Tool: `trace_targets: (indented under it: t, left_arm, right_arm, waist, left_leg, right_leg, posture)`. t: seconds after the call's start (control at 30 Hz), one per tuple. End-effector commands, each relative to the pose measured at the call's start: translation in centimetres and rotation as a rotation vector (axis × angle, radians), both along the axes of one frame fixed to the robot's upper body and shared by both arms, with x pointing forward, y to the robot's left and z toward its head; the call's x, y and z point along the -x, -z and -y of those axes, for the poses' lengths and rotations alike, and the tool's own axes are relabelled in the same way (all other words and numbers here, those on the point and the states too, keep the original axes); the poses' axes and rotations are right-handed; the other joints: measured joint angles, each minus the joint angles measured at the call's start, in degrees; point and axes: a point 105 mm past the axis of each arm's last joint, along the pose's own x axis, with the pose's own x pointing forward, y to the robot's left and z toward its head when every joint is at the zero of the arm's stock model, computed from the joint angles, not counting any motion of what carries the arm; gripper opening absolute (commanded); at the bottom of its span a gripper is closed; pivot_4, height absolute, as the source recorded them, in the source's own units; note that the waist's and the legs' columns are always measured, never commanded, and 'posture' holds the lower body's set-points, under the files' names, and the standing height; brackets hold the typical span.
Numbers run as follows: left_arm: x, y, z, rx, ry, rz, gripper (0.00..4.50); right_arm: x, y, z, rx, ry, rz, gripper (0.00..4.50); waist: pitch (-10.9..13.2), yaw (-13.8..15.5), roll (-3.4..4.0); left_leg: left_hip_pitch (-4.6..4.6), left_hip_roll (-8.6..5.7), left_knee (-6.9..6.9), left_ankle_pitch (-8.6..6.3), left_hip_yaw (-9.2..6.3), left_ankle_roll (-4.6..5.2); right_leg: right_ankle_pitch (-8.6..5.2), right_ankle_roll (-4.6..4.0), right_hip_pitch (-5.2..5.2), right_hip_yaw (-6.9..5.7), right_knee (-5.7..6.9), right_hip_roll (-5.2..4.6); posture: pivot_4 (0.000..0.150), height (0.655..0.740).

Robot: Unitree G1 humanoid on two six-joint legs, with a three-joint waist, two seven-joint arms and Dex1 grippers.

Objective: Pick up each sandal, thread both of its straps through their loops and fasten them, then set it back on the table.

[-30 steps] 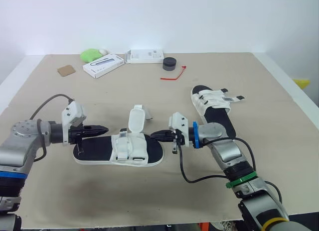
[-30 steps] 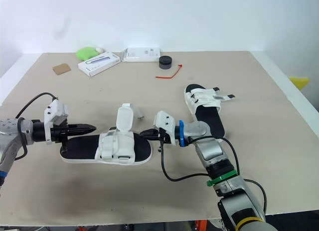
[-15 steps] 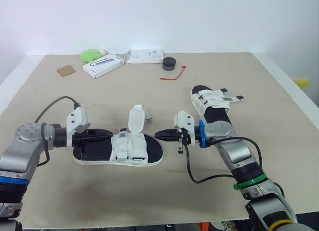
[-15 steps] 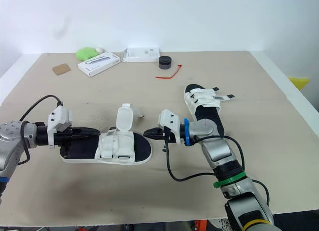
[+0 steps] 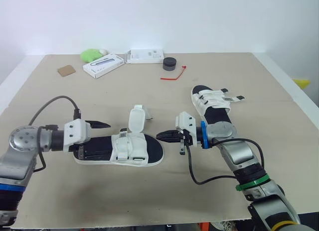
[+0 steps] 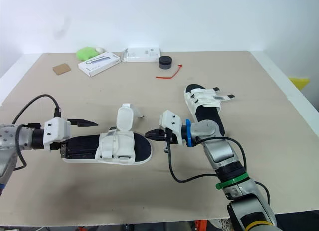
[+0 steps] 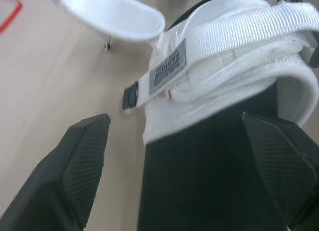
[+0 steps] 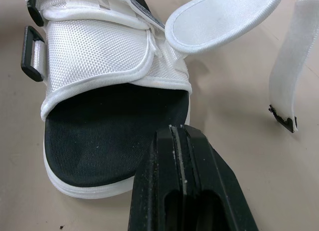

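**Near sandal lies crosswise between the two grippers, heel to the left arm**

The near sandal (image 5: 119, 150) lies flat on the table (image 5: 149, 91), its long axis running left to right across the robot's front. The heel end points at the left gripper (image 5: 102, 138) and the toe at the right gripper (image 5: 162, 136).

The left gripper stands wide open, and in its wrist view one of its fingers (image 7: 75, 171) is over the table beyond the black sole and the other over the sole itself, so the heel is not yet between the jaws. The right gripper is closed to a single point with nothing in it, and it hovers just beside the toe without touching it. The left arm is therefore the better placed to take hold.

One broad strap (image 5: 135, 119) stands up off the upper, unfastened, and a thin strap (image 8: 289, 66) trails on the table beside it. The other sandal (image 5: 214, 109) lies further back on the right, its length running away from the robot, well apart from the left arm.

The tabletop is a plain tan sheet. Along its far edge are a white box (image 5: 103, 65), a green lump (image 5: 90, 55), a black puck (image 5: 169, 63) and a red tie (image 5: 174, 74), all clear of the work, with a bare white wall behind them.
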Motion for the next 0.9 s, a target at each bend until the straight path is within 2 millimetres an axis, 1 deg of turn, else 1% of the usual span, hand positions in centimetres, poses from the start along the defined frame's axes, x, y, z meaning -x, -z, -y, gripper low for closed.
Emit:
trace_targets:
  t: [0.03, 0.2, 0.27, 0.4, 0.47, 0.53, 0.57, 0.6, 0.77, 0.9]
  left_arm:
    - [-0.3, -0.2, 1.8, -0.003, 0.044, 0.066, 4.48]
    - [-0.6, -0.3, 3.3, 0.034, 0.063, 0.071, 4.48]
    - [-0.8, 0.0, 3.5, 0.034, 0.061, 0.059, 3.99]
    - [-1.5, 0.1, 4.2, 0.07, 0.047, 0.066, 2.45]
    - [-1.6, 0.1, 4.4, 0.075, 0.053, 0.066, 1.26]
    - [-1.7, 0.3, 5.0, 0.075, 0.078, 0.074, 0.62]
    - [-1.7, 0.3, 5.2, 0.074, 0.089, 0.077, 0.18]
    - [-1.8, 0.3, 5.5, 0.079, 0.099, 0.081, 0.08]
    - [-2.1, -0.4, 8.2, 0.082, 0.215, 0.118, 0.08]
    - [-2.7, 0.0, 9.1, 0.059, 0.24, 0.142, 0.08]
  right_arm:
    - [-0.2, -1.3, -0.1, -0.019, -0.01, 0.044, 0.0]
    - [-0.3, -1.4, -0.1, -0.017, -0.008, 0.048, 0.0]
    - [-0.2, -1.3, -0.1, -0.017, -0.008, 0.048, 0.0]
    - [0.0, -1.5, 0.1, -0.02, -0.006, 0.046, 0.0]
    - [0.0, -1.6, 0.2, -0.025, -0.003, 0.037, 0.0]
    - [0.2, -1.6, 0.6, -0.017, -0.01, 0.019, 0.0]
    - [0.3, -1.6, 0.7, -0.011, -0.014, 0.011, 0.0]
    - [0.3, -1.6, 1.0, -0.007, -0.016, 0.009, 0.0]
    - [0.3, -1.9, 2.7, 0.022, -0.008, 0.007, 0.0]
    - [0.2, -2.2, 3.6, 0.03, 0.008, 0.004, 0.0]
  waist:
    - [0.0, 0.02, 0.0]
    - [0.0, 0.01, 0.0]
    - [0.0, -0.01, 0.0]
    - [0.0, 0.03, 0.0]
    - [-0.01, 0.03, -0.01]
    - [-0.01, 0.05, -0.01]
    - [-0.01, 0.08, -0.02]
    - [-0.01, 0.09, -0.02]
    - [-0.01, 0.55, -0.02]
    - [-0.01, 0.82, -0.02]
  left_leg:
    - [0.0, -0.02, 0.0, 0.0, 0.0, 0.0]
    - [0.0, 0.0, 0.0, 0.0, -0.01, 0.0]
    - [0.0, 0.0, 0.0, 0.0, -0.01, 0.0]
    - [0.01, -0.01, 0.0, 0.0, -0.02, 0.0]
    - [0.0, -0.01, 0.0, 0.0, -0.01, 0.01]
    - [0.01, -0.02, 0.0, 0.0, -0.02, 0.0]
    - [0.0, -0.03, 0.0, 0.0, -0.03, 0.0]
    - [0.01, -0.03, 0.0, 0.0, -0.03, 0.0]
    - [-0.01, -0.14, 0.02, 0.01, -0.04, 0.01]
    - [0.0, -0.14, 0.03, 0.01, 0.0, 0.02]
  right_leg:
    - [0.0, 0.01, 0.01, 0.0, 0.0, -0.01]
    - [0.02, 0.01, 0.01, 0.01, 0.0, 0.01]
    - [0.02, 0.01, 0.01, 0.01, 0.0, 0.01]
    - [0.02, 0.01, 0.01, 0.01, 0.0, 0.0]
    - [0.03, 0.02, 0.02, 0.02, 0.0, 0.0]
    - [0.03, 0.02, 0.02, 0.02, 0.0, 0.0]
    - [0.03, 0.03, 0.03, 0.01, 0.0, -0.01]
    - [0.03, 0.03, 0.04, 0.01, 0.0, -0.01]
    - [0.05, 0.09, 0.1, 0.02, -0.03, -0.09]
    - [0.07, 0.13, 0.11, 0.06, -0.08, -0.07]
  posture:
    - [0.15, 0.74]
    - [0.15, 0.74]
    - [0.15, 0.74]
    - [0.15, 0.74]
    - [0.15, 0.74]
    - [0.15, 0.74]
    - [0.15, 0.74]
    - [0.15, 0.74]
    - [0.15, 0.74]
    - [0.15, 0.74]
